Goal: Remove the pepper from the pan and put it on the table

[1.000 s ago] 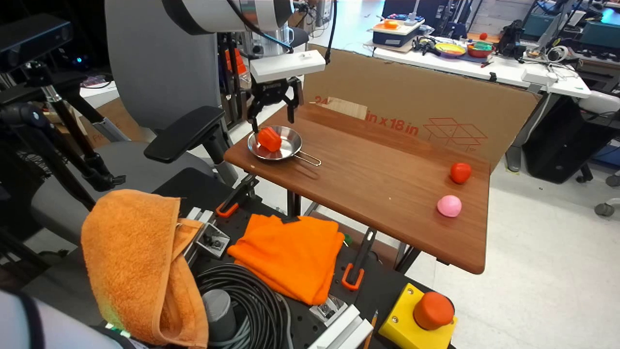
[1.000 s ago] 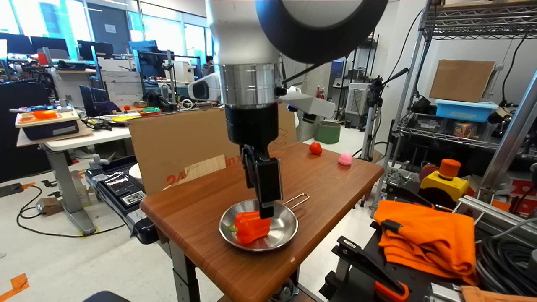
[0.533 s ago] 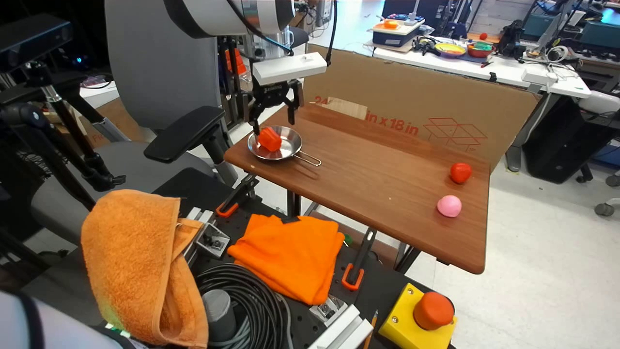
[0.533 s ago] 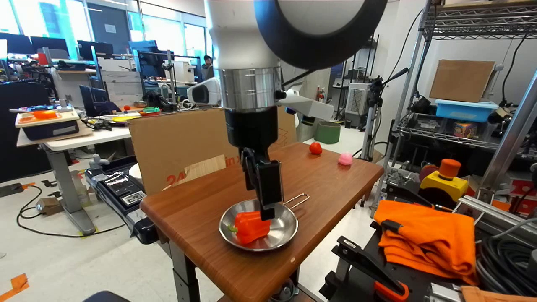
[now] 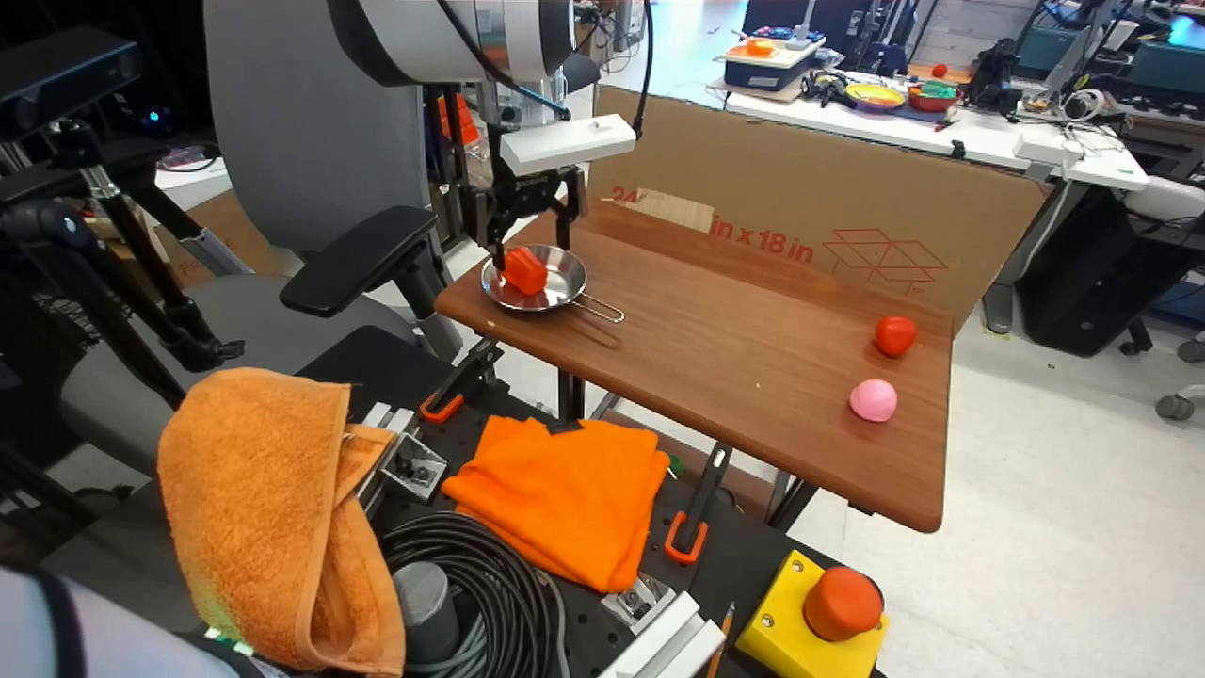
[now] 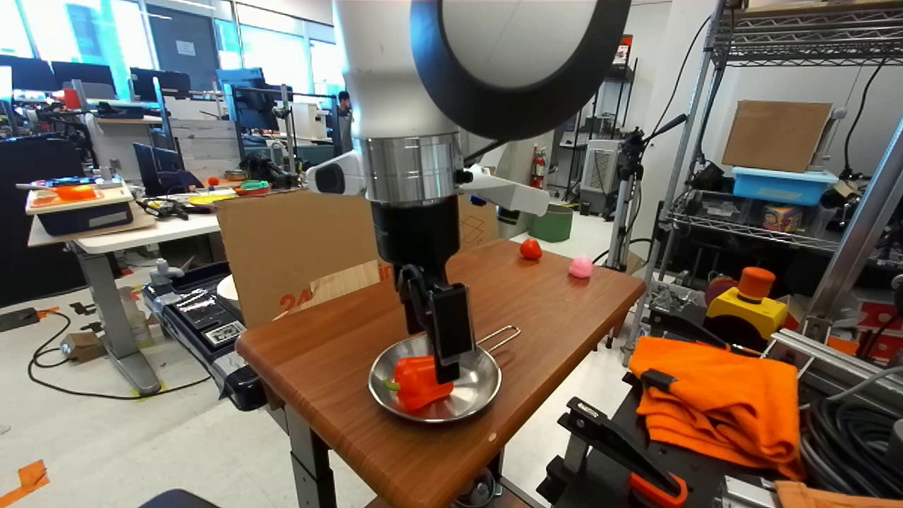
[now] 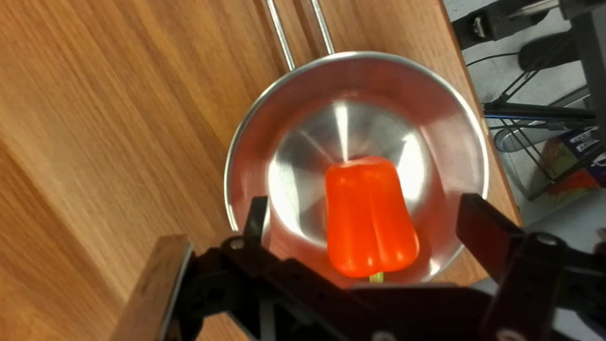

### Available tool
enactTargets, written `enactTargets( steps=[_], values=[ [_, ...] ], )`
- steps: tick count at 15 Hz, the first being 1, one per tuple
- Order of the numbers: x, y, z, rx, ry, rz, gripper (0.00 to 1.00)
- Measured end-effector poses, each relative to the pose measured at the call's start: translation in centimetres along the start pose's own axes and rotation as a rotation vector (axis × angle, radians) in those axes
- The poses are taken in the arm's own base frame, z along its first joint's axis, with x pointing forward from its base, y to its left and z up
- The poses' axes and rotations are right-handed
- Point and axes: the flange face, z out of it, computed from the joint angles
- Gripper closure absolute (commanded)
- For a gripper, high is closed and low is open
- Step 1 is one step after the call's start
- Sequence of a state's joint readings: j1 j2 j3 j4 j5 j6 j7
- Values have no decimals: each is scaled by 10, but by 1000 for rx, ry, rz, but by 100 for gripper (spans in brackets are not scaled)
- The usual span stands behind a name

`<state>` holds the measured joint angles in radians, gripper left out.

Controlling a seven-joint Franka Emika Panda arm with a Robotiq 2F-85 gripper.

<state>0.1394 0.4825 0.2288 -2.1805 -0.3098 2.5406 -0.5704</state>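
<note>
Fingers (image 7: 487,237) apart; pepper (image 7: 371,218) lengthwise roughly toward pan handle (image 7: 280,33), stem (image 7: 377,277) away.

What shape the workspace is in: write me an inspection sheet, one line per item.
Surface: brown table; pan near one end.
Job's things: pepper lies in the pan, not yet removed.
Clutter: red round object and pink ball near the table's opposite end.
Gripper: open, with gaps either side of the pepper in the wrist view.
Cables: black cable coiled off the table, beside folded orange cloth.
Surroundings: cardboard wall along one table edge; grey chair.
</note>
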Motion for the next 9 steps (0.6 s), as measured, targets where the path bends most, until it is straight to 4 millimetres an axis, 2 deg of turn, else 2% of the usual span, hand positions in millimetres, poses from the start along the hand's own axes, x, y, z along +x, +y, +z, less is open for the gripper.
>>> enactTargets(
  steps=[9],
  values=[
    [12, -7, -5, 3, 5, -63, 0]
  ],
)
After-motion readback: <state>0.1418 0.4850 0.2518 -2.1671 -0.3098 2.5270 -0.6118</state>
